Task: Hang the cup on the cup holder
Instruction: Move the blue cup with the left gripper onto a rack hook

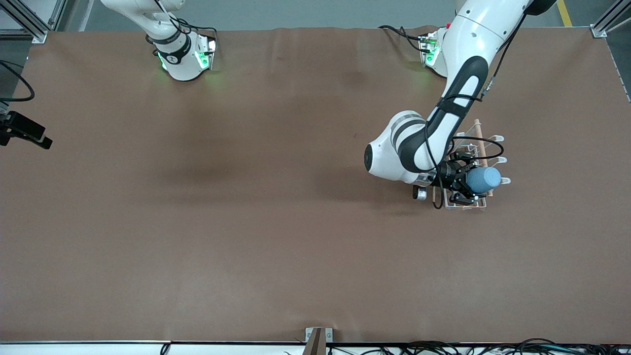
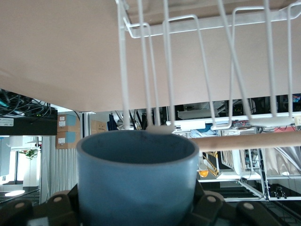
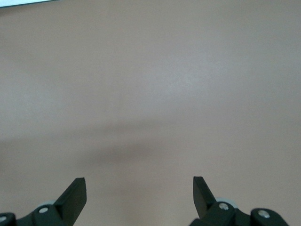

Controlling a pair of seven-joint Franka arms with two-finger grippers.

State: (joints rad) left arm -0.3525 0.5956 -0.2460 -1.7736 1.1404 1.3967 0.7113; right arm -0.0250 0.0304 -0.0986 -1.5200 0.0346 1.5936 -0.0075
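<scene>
My left gripper [image 1: 466, 185] is shut on the light blue cup [image 1: 483, 180] and holds it upside down over the white wire cup holder [image 1: 495, 139] at the left arm's end of the table. In the left wrist view the cup [image 2: 136, 179] sits between the black fingers [image 2: 59, 202], its open mouth turned to the holder's prongs [image 2: 188, 70]. One prong tip [image 2: 157, 128] is right at the cup's rim. The wooden rod [image 2: 244, 141] runs just past the cup. My right gripper [image 3: 138, 188] is open and empty over bare table; the right arm waits near its base.
The brown table cover [image 1: 246, 197] is bare across the middle. A black device [image 1: 24, 130] sticks in at the right arm's end. A small bracket [image 1: 318, 337] sits at the table edge nearest the front camera.
</scene>
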